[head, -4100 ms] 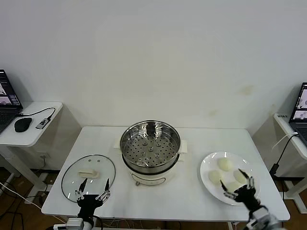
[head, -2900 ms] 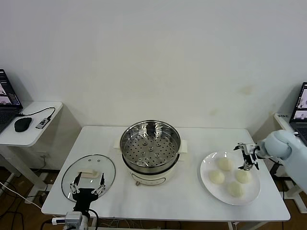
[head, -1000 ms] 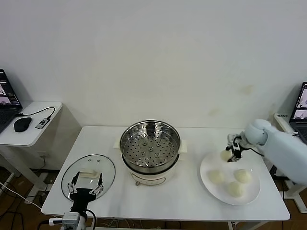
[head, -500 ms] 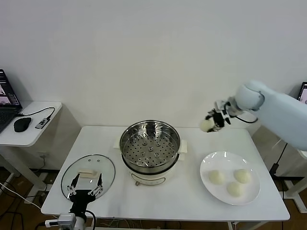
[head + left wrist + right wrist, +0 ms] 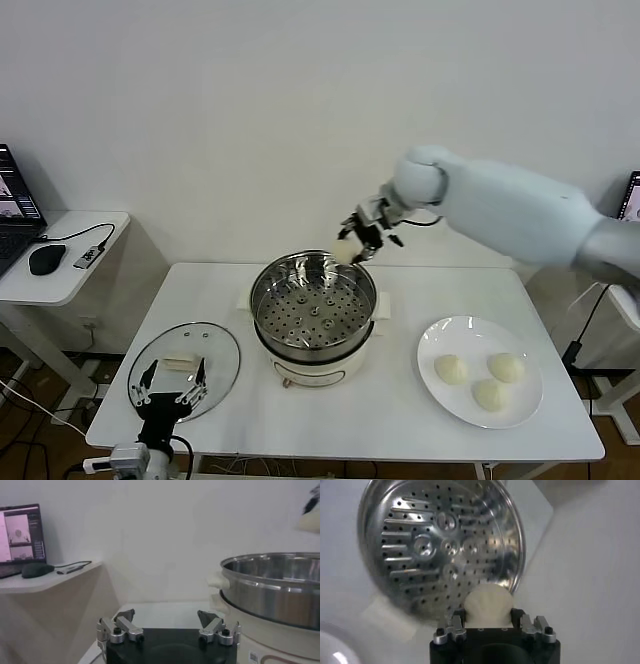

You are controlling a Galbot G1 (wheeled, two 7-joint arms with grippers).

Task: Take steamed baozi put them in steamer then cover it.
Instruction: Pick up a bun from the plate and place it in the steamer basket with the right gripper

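The steamer (image 5: 314,318) now sits right under the right gripper (image 5: 362,236), which has swung over from the plate (image 5: 428,343) squeezing one baozi (image 5: 345,251). Three buns (image 5: 481,379) remain. The left gripper (image 5: 168,386) waits open by the cover (image 5: 222,344). Dropping comes next.
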